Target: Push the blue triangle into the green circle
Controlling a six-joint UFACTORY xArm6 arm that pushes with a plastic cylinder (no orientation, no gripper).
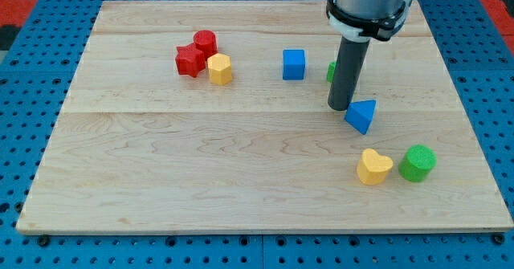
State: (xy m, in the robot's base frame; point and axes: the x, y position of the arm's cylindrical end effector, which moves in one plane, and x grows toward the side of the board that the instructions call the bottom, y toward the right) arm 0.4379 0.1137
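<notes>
The blue triangle (pixel 362 115) lies on the wooden board at the view's right of centre. The green circle (pixel 418 163) stands lower right of it, about a block's width away, next to a yellow heart (pixel 374 167). My tip (pixel 339 108) rests on the board just at the triangle's upper left, touching or nearly touching it. The dark rod rises from there toward the view's top.
A blue cube (pixel 294 64) sits left of the rod. A green block (pixel 331 71) is mostly hidden behind the rod. A red star (pixel 189 61), red cylinder (pixel 206 42) and yellow hexagon (pixel 220 69) cluster at upper left. The board's right edge (pixel 474 140) lies beyond the green circle.
</notes>
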